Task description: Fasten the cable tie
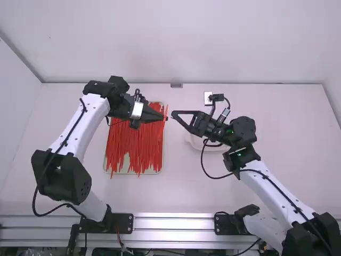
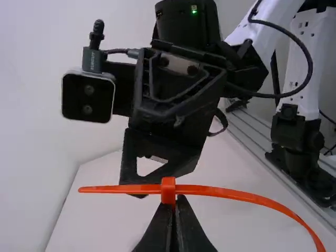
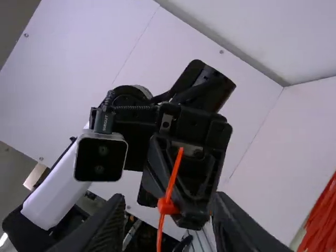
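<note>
My left gripper (image 1: 160,117) hangs over the far end of the tray and is shut on the head of an orange-red cable tie (image 2: 168,189). In the left wrist view the strap runs crosswise above my shut fingertips (image 2: 163,218), one end short and straight, the other long and curving down. My right gripper (image 1: 173,114) faces it tip to tip from the right, a small gap away. It is open, its fingers (image 3: 113,220) spread wide on either side of the tie (image 3: 170,178), which is held by the left gripper (image 3: 181,173).
A tray (image 1: 160,172) piled with several red cable ties (image 1: 133,146) lies under the left gripper. A shallow white dish (image 1: 193,142) sits below the right gripper. A small grey-white block (image 1: 208,97) rests near the table's far edge.
</note>
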You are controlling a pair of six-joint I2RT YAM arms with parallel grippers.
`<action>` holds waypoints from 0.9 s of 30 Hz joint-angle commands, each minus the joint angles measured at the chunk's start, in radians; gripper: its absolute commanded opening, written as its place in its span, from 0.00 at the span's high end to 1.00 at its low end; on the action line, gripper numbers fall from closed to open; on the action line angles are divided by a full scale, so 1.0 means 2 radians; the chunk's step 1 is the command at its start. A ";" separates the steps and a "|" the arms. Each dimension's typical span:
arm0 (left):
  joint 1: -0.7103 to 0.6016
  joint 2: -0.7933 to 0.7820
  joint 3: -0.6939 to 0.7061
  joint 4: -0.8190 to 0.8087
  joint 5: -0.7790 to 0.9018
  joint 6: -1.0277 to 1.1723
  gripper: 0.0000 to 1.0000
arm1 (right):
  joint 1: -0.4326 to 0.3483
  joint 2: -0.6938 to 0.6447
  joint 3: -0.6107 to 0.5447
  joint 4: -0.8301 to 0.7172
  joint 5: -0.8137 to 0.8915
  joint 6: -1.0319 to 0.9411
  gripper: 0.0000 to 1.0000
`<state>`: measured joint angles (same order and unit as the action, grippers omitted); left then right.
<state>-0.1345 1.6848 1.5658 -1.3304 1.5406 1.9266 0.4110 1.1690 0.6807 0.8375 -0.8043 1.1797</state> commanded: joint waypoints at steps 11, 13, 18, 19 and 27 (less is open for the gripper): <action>-0.031 -0.016 -0.003 -0.001 0.015 0.014 0.99 | 0.013 0.002 0.013 0.011 0.012 0.010 0.56; -0.032 -0.016 -0.003 -0.002 0.015 0.015 0.98 | 0.015 0.002 0.013 0.011 0.014 0.010 0.58; -0.032 -0.016 -0.003 -0.002 0.015 0.007 0.99 | 0.014 0.002 0.013 0.012 0.012 0.011 0.60; -0.032 -0.016 -0.003 -0.001 0.015 0.007 0.99 | 0.014 0.002 0.013 0.012 0.011 0.011 0.60; -0.032 -0.016 -0.003 -0.001 0.015 0.003 0.99 | 0.029 0.002 0.013 0.026 0.010 0.014 0.91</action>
<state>-0.1940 1.6848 1.5658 -1.3296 1.5482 1.9114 0.4614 1.1694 0.6804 0.8738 -0.7795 1.2030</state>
